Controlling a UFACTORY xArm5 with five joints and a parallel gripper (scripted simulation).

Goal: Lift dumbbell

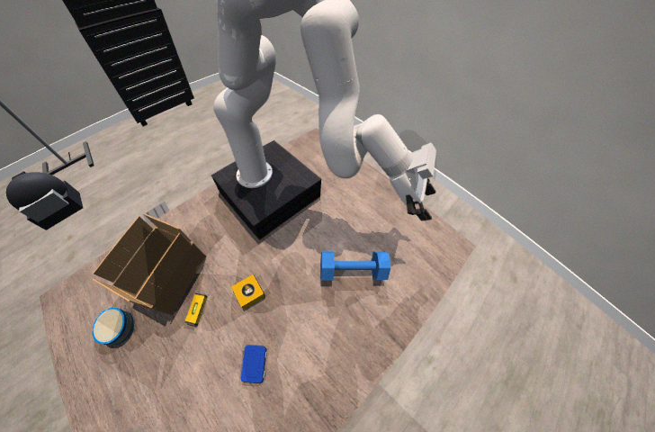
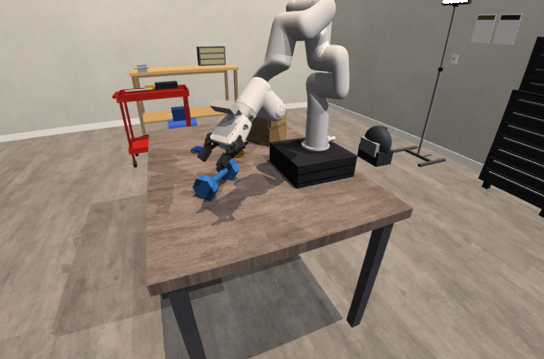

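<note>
A blue dumbbell (image 1: 355, 265) lies flat on the wooden table, in front of the robot's black base; it also shows in the exterior view (image 2: 215, 179). My gripper (image 1: 418, 209) hangs in the air above the table, fingers pointing down and spread wide with nothing between them. In the exterior view the gripper (image 2: 213, 154) hovers above the far end of the dumbbell, apart from it. The dumbbell's far head is partly hidden behind a finger in that view.
An open cardboard box (image 1: 149, 263) stands upright at the table's left. Near it are a round blue-rimmed tin (image 1: 112, 327), a small yellow level (image 1: 195, 309), a yellow square box (image 1: 247, 291) and a blue case (image 1: 253, 364). The black robot base (image 1: 266, 187) stands behind.
</note>
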